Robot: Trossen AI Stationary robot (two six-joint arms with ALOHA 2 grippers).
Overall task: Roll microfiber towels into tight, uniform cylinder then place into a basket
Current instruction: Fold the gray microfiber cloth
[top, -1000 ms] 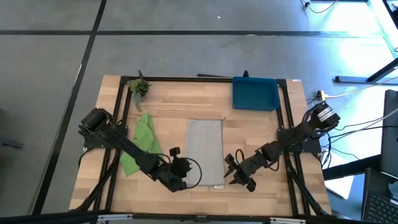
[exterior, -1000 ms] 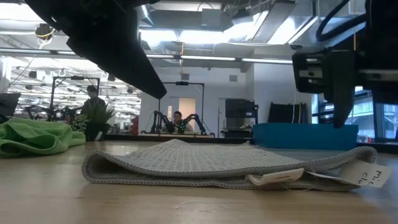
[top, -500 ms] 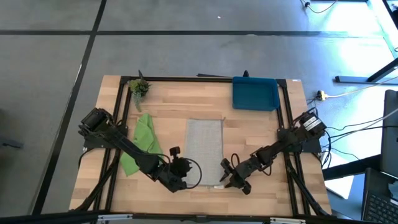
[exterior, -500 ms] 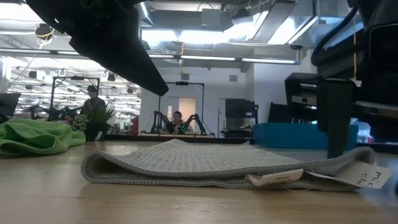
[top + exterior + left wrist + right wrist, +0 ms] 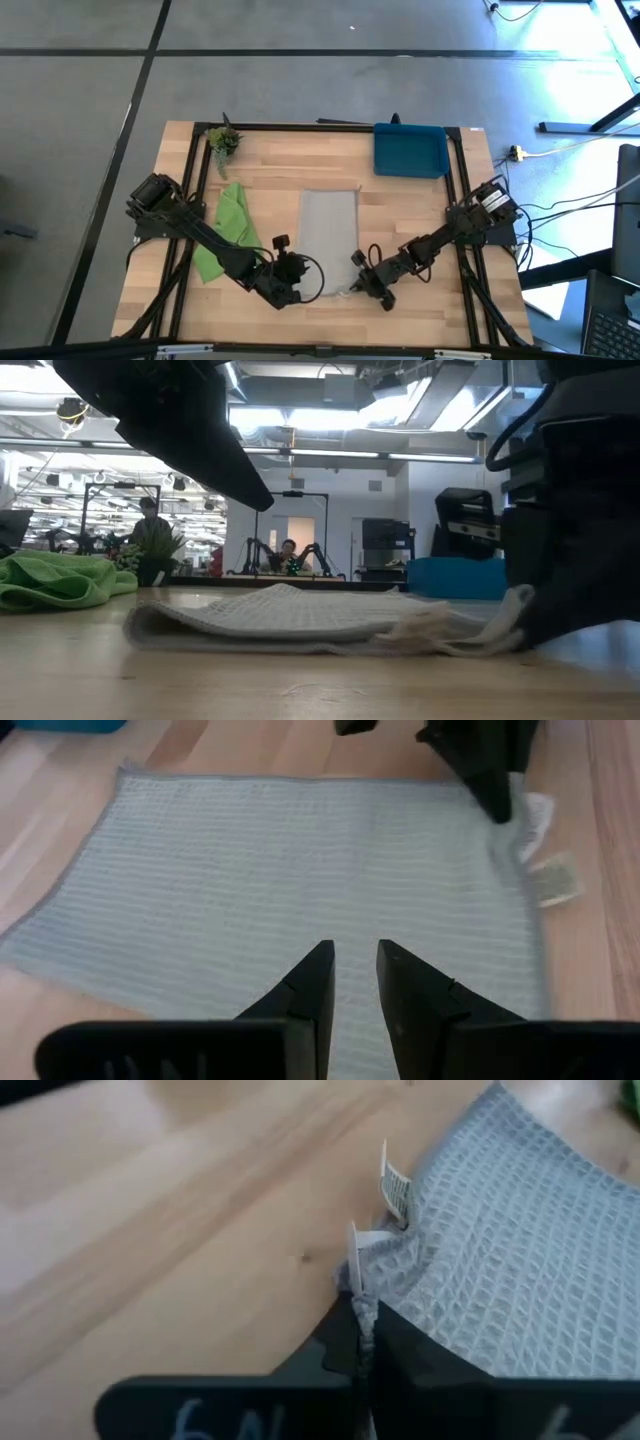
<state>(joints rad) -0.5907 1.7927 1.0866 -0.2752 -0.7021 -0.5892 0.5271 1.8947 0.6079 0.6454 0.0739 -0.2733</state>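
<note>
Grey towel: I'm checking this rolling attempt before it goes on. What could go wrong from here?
1. The right gripper is shut on only the tagged corner of the grey towel, so that thin pinch may slip, or lift only the top layer.
2. The left gripper hovers open above the towel's near edge without holding it, so a pull from the right could drag and skew the towel, giving an uneven roll.
</note>
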